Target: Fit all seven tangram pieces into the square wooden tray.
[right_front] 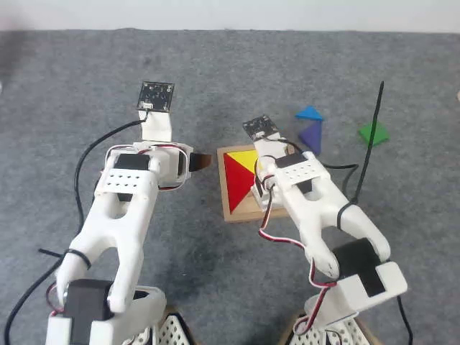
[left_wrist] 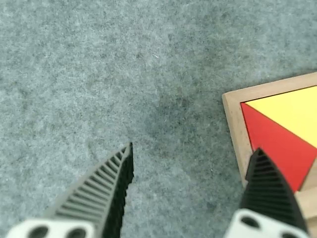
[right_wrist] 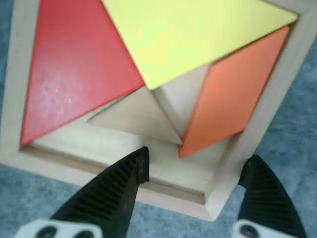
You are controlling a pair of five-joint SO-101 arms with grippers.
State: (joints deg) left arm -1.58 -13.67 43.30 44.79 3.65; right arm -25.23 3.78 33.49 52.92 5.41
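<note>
The tray [right_wrist: 237, 168] is pale, smooth wood with a raised square rim. It lies on nubby grey carpet [left_wrist: 99, 64], under the right arm. The right wrist view shows four flat, matte pieces seated in it: a red triangle [right_wrist: 74, 74], a yellow triangle [right_wrist: 193, 34] edge to edge with it, an orange parallelogram [right_wrist: 233, 94] against the rim, and a small wood-coloured triangle between the red and orange pieces. Bare wood shows between them. In the high view the arm covers the orange piece, but that view shows three loose pieces on the carpet beyond the tray: a blue triangle [right_front: 309, 113], a purple piece [right_front: 312, 135] just beside it, and a green square [right_front: 374, 134] well apart.

The right gripper [right_wrist: 198, 154] hangs over the tray's rim with its ribbed black fingers spread wide and holding nothing. The left gripper [left_wrist: 193, 148] is also spread wide and empty, with one finger over the tray's edge and the other over carpet.
</note>
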